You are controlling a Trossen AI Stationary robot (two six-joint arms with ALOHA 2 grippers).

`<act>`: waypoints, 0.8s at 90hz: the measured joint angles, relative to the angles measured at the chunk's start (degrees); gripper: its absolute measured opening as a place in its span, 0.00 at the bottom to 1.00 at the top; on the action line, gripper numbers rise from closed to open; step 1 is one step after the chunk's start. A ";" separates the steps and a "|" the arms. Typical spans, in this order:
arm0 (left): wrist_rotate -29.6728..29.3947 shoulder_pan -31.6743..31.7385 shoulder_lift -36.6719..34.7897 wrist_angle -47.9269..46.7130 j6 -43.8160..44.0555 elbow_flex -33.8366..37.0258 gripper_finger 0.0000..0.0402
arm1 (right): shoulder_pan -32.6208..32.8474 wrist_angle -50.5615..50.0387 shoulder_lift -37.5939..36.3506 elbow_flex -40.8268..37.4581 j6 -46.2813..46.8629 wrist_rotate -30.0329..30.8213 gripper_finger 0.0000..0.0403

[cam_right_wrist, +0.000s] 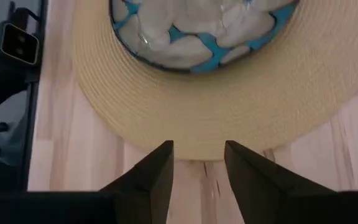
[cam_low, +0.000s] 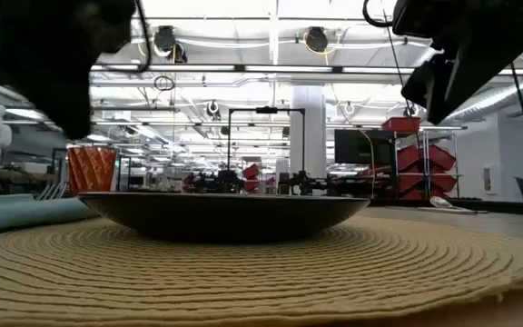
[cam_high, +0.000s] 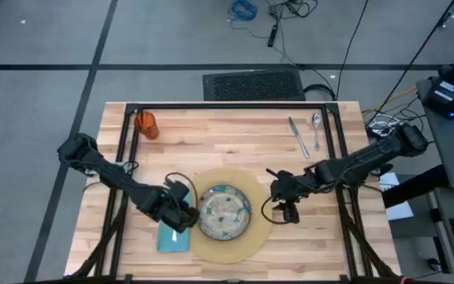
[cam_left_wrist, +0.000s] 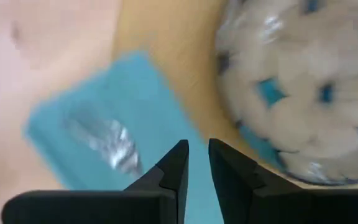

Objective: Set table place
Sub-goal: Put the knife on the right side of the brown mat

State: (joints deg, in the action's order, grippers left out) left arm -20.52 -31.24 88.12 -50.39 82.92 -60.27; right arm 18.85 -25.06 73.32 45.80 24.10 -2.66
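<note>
A speckled plate (cam_high: 225, 211) sits on the round tan mat (cam_high: 247, 237) near the table's front edge. Left of the mat lies the teal napkin (cam_high: 172, 238), and a silver fork (cam_left_wrist: 104, 140) rests on it. My left gripper (cam_left_wrist: 196, 167) hovers above the napkin's right edge beside the plate, its fingers a narrow gap apart with nothing between them. My right gripper (cam_right_wrist: 197, 165) stands open above the bare wood just off the mat's right rim (cam_right_wrist: 229, 134), holding nothing. In the low view both grippers hang clear above the mat.
An orange cup (cam_high: 146, 125) stands at the far left of the table (cam_high: 235, 130). A knife (cam_high: 298, 136) and a spoon (cam_high: 316, 126) lie side by side at the far right. Bare wood stretches between them and the mat.
</note>
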 joint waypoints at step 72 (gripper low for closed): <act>-33.24 27.14 0.78 34.63 -65.94 0.72 0.12 | -18.12 27.35 0.11 0.02 -5.43 32.56 0.33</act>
State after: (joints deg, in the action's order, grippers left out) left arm -53.76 -4.10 88.90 -15.76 16.99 -59.55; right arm 0.73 2.30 73.43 45.82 18.68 29.90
